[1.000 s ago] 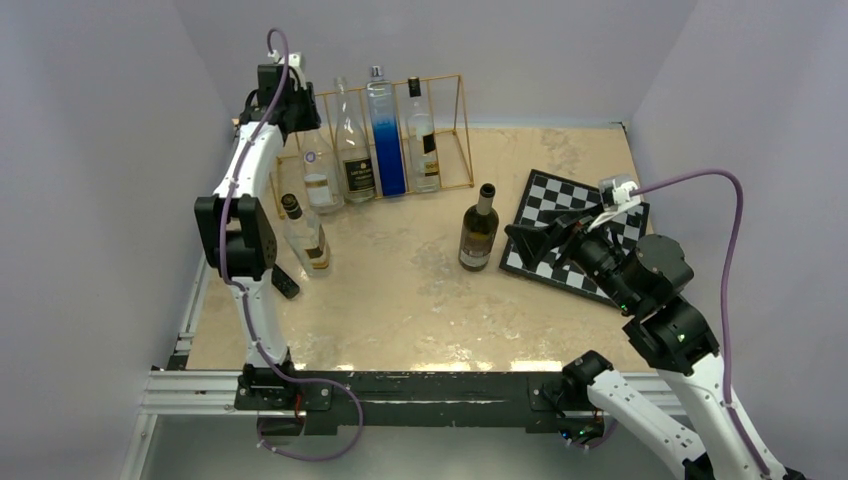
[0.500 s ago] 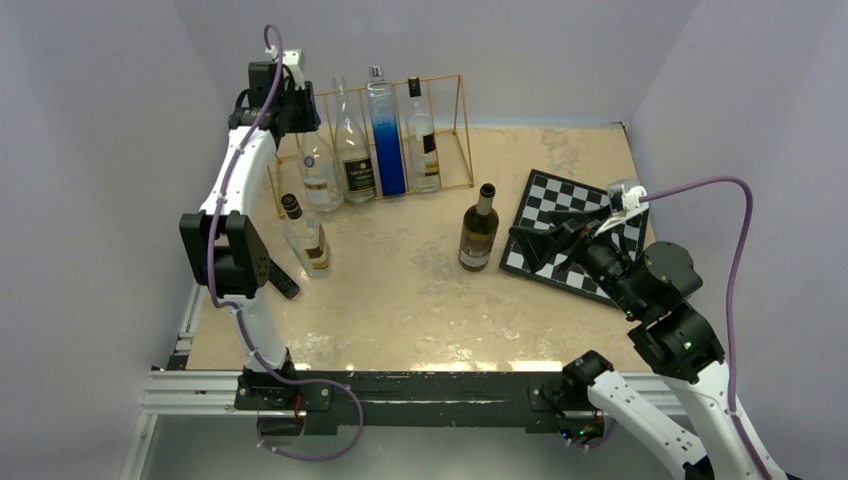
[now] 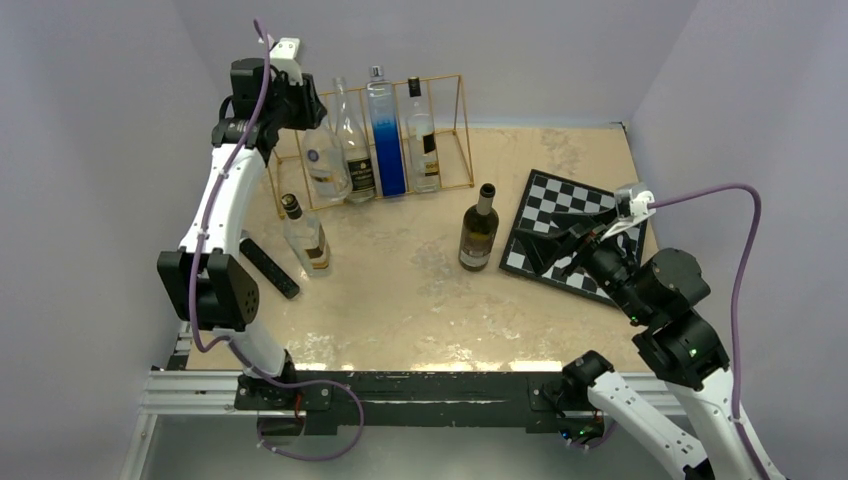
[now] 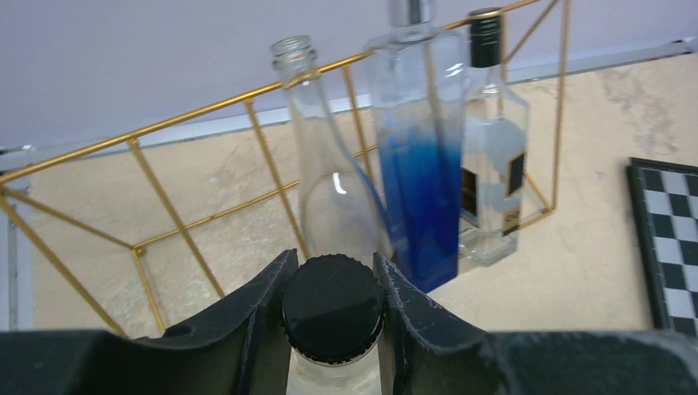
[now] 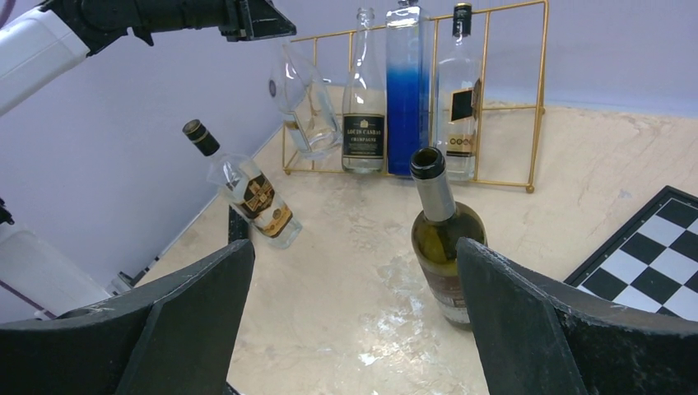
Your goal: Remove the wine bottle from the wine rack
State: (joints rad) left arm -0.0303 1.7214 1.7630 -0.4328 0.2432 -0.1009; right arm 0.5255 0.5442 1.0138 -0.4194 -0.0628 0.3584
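Tilted clear glass bottle [image 5: 304, 111], black cap pinched in left gripper [image 4: 333, 267], at left end of gold thin-wire rack [image 4: 189, 119]; right gripper [image 5: 354, 247] spread wide above beige marbled tabletop [image 3: 400, 300].

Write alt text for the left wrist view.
Left gripper shut on the black cap of a bottle, bottom centre. Behind it, the gold wire rack holds a clear bottle, a blue bottle and a labelled bottle, all upright. A checkerboard shows at right.
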